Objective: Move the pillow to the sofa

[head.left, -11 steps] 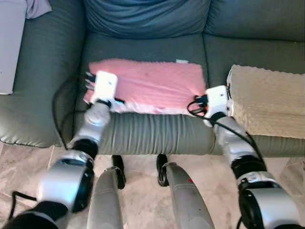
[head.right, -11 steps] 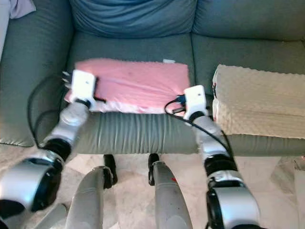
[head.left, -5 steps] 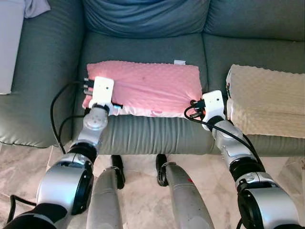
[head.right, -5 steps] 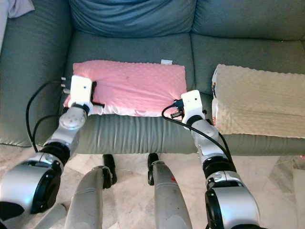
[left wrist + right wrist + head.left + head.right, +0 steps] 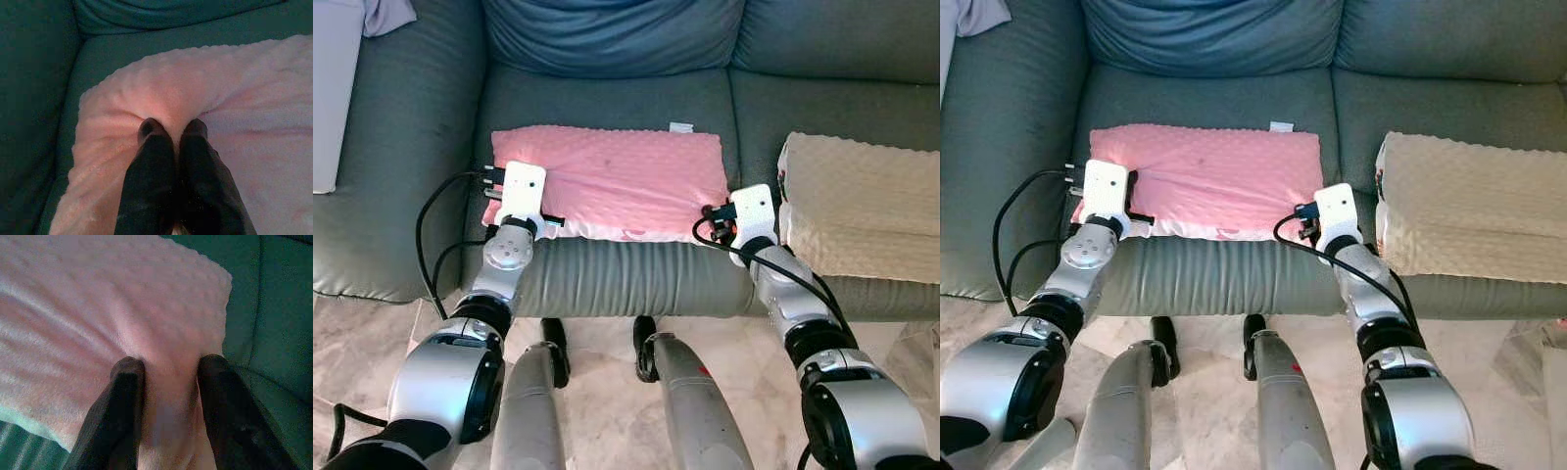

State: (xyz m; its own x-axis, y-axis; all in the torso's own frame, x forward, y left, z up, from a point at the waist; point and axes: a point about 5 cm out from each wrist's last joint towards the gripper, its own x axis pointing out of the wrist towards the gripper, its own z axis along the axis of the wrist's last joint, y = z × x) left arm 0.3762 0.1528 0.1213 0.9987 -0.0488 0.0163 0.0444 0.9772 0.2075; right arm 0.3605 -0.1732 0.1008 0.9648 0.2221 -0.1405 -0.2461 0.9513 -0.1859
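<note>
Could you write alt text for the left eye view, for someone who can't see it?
A pink pillow lies on a grey-green sofa seat, with the robot's left gripper and right gripper pinching its two near corners. A beige pillow lies to its right.

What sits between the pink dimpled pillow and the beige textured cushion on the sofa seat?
Between the pink dimpled pillow and the beige textured cushion are the right gripper, its fingers either side of the pillow's corner, and bare grey-green sofa seat, seen from the head views.

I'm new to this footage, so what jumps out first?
A pink pillow lies flat on the grey sofa's left seat. The left end effector pinches its left end and the right end effector straddles its right end. A beige pillow sits on the next seat, to the right.
</note>
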